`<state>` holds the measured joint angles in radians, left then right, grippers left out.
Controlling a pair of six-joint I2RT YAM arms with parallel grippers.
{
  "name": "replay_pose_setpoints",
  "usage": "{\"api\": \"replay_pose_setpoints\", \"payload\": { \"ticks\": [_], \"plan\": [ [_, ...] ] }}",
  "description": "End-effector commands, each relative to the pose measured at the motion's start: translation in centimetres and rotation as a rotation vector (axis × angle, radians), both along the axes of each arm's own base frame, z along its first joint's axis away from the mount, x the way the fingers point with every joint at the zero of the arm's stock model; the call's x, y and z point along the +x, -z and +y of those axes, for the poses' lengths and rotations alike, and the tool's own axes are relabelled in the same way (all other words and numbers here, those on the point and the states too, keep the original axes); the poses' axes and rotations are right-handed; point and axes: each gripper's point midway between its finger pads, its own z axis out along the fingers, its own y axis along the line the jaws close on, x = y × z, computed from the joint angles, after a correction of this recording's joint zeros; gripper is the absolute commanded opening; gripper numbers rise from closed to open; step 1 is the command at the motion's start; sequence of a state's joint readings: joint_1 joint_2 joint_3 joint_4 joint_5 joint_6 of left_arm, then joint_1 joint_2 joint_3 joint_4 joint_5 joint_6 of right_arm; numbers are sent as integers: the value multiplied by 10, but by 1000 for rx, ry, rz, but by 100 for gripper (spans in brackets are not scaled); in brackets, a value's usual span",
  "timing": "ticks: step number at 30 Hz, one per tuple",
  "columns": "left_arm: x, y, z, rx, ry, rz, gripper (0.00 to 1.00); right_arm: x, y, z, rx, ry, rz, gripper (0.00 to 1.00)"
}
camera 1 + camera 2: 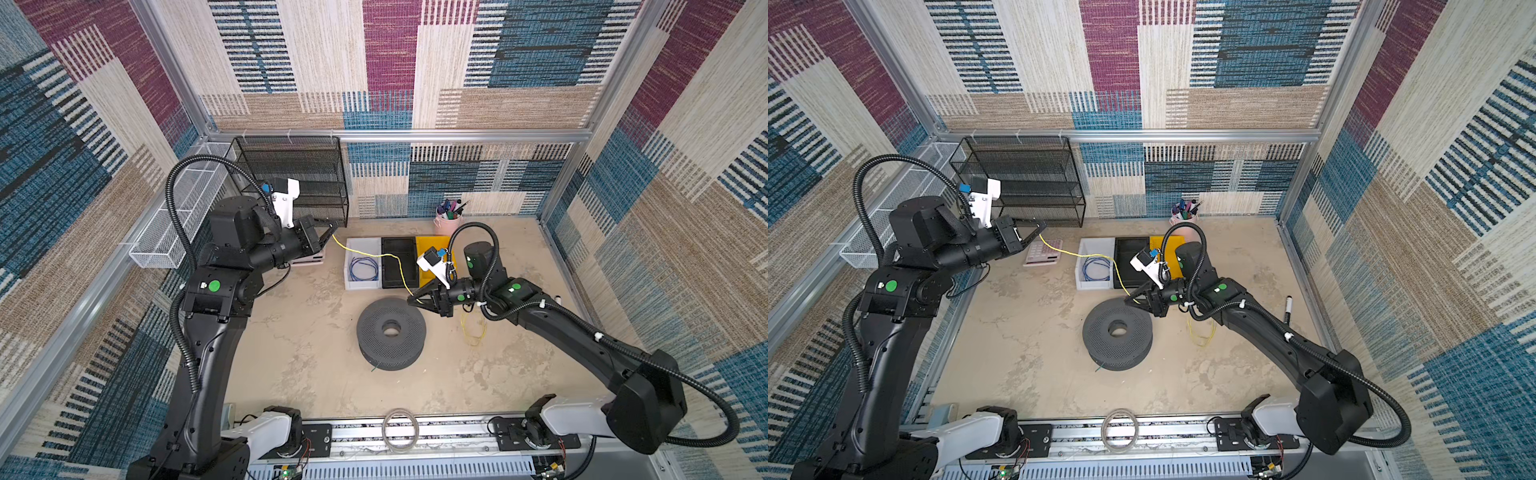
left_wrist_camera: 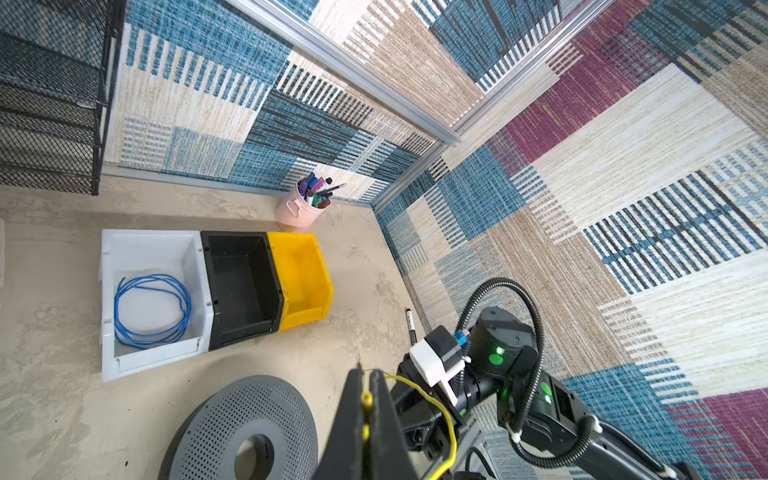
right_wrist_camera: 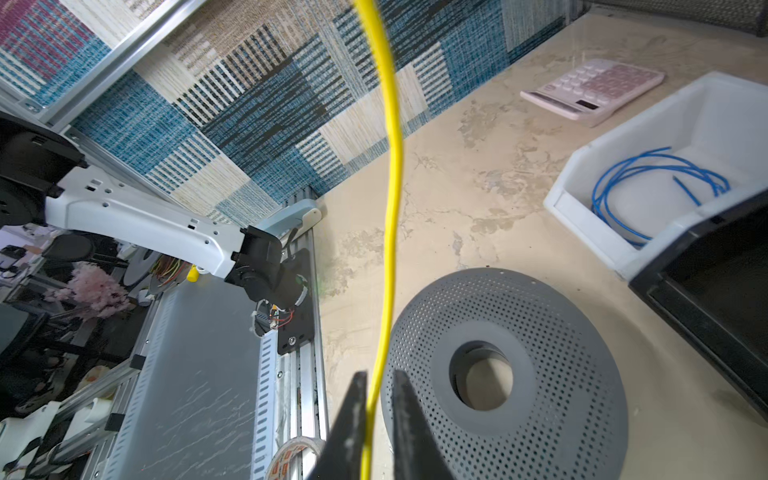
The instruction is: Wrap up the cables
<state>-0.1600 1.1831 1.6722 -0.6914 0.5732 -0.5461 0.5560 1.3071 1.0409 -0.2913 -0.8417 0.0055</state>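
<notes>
Fingers [image 2: 351, 424] of left gripper [image 1: 331, 231] and right gripper [image 1: 412, 300] are clamped shut on the yellow cable [image 1: 365, 252]; it is likely light, limp and slippery; best gripped close beside the spool [image 1: 374, 332].

Matt grey perforated plastic spool [image 1: 372, 328] on a mottled, stone-like beige tabletop [image 1: 299, 340]. Behind the spool, a smooth white plastic bin [image 2: 153, 249] and black metal mesh rack [image 1: 291, 166]. Glossy yellow cable [image 3: 392, 216]. Rough woven cloth walls [image 1: 540, 62].
</notes>
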Motion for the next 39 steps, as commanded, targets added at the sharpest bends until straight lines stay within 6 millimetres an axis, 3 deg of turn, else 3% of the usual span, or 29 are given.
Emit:
{"api": "replay_pose_setpoints", "payload": {
  "ticks": [1,7,13,19,22,25,28,39],
  "plan": [
    [3,-3,15,51,-97,-25,0,20,4,-14,-57,163,-60,0],
    [-5,-18,85,76,-505,-96,0,45,28,-53,-197,437,-99,0],
    [-2,-42,111,40,-664,-177,0,50,49,-69,-278,525,-86,0],
    [12,-60,124,92,-743,-237,0,58,53,-84,-337,593,-128,0],
    [22,-64,119,146,-715,-225,0,58,58,-88,-368,603,-136,0],
    [35,-59,112,188,-675,-184,0,58,61,-89,-379,599,-138,0],
    [38,-53,119,214,-713,-168,0,57,62,-90,-382,600,-139,0],
    [43,-60,135,195,-825,-310,0,41,63,-63,-311,435,-74,0]
  ]
}}
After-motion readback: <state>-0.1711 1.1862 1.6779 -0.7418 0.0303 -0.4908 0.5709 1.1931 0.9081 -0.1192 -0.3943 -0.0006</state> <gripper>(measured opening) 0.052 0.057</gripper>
